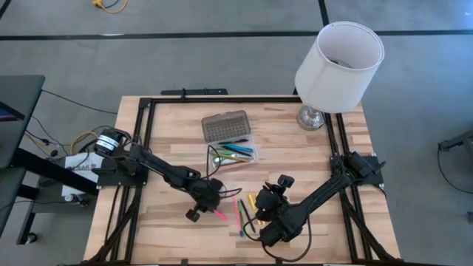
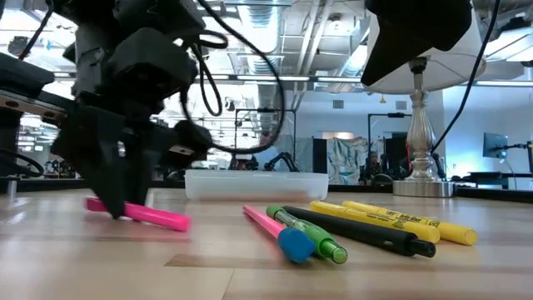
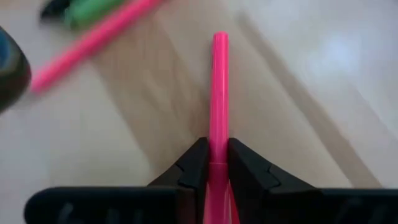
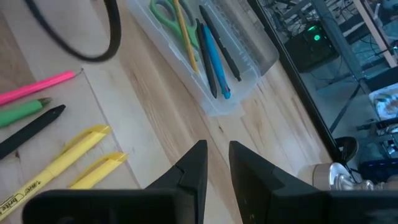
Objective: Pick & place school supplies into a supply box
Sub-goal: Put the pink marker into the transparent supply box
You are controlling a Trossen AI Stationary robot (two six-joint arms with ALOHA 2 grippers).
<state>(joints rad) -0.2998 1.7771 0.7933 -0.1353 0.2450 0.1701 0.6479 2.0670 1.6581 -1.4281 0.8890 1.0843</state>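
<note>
The left gripper [image 3: 211, 163] has its jaws closed partway along a pink pen [image 3: 217, 93], whose long axis runs straight out ahead of them, flat on the desk [image 1: 170, 133]. The open supply box [image 1: 240, 154] lies beyond, toward the lamp [image 1: 336, 63]. The right gripper [image 4: 212, 163] waits near it with jaws narrow and empty. The pen's gripped stretch is partly hidden.

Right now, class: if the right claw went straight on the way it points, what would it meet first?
Probably the clear pencil case holding scissors and pens; only bare table lies between it and the right claw, though depth is uncertain.
</note>
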